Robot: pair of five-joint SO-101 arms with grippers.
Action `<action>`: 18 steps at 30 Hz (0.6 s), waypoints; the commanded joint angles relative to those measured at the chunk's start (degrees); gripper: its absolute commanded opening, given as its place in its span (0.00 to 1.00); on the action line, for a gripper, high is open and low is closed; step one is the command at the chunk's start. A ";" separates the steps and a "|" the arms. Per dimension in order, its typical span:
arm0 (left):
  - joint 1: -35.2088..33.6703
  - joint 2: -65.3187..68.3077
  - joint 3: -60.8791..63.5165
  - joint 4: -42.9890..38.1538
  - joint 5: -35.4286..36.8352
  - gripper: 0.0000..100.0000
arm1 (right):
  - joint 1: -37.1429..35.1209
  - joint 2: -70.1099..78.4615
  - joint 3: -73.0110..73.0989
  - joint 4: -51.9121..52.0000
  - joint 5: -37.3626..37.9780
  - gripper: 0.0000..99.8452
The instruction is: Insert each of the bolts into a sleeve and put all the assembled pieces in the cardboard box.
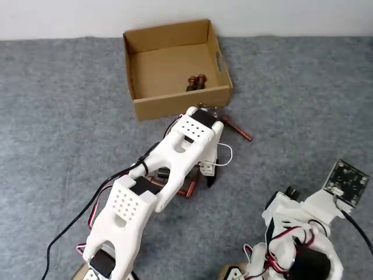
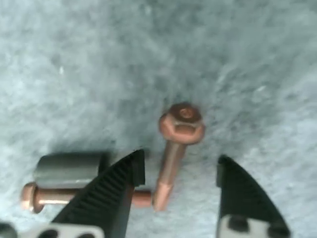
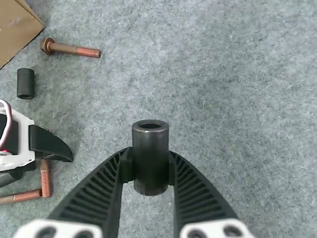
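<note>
Copper-coloured and hex-headed, a bolt [image 2: 182, 124] is lying on the grey carpet [image 2: 148, 49] in the gap of the left gripper [image 2: 181, 159]. Its black fingers [image 2: 116, 191] are standing wide apart and are touching nothing. The bolt's threaded tip is resting just beside the end of a second bolt [image 2: 59, 197], which is lying crosswise and partly hiding behind one finger. A grey sleeve [image 2: 69, 168] is lying right alongside that second bolt.

The right gripper [image 3: 150, 161] is clamping a dark sleeve [image 3: 150, 144] upright, bore facing up. The ribbed pads [image 3: 111, 183] are pressing its lower half from both sides. Bare carpet is stretching out wide beyond it.

Off to one side, a loose bolt [image 3: 69, 48] is lying just beside a corner of the cardboard box [image 3: 15, 25], and a short black sleeve [image 3: 26, 83] is lying near both.

From above, the cardboard box [image 1: 175, 108] is sitting at the far edge of the carpet with its top open, and assembled pieces [image 1: 196, 83] are resting inside against its front wall. The left arm [image 1: 175, 151] is stretching diagonally to a spot just in front of that wall, crowding the room there. The right arm [image 1: 303, 233] is sitting at the near right, well apart from the box, with open carpet in between.
</note>
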 commanded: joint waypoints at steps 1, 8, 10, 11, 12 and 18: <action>0.18 -1.05 -0.57 -4.48 0.18 0.21 | 0.22 -0.13 -0.35 -1.10 -0.53 0.01; -2.81 4.75 -3.82 -3.87 0.26 0.18 | 0.22 -0.13 -0.35 -1.10 -0.53 0.01; -4.75 5.98 -7.43 -2.37 0.18 0.18 | 0.22 -0.13 -0.35 -1.10 -0.53 0.01; -5.54 6.51 -9.19 -1.76 0.18 0.18 | 0.22 -0.13 -0.35 -1.10 -0.53 0.01; -6.07 7.21 -10.77 -1.23 0.09 0.18 | 0.22 -0.13 -0.35 -1.10 -0.53 0.01; -5.10 13.19 -16.92 4.40 -1.14 0.16 | 0.22 -0.13 -0.35 -1.10 -0.53 0.01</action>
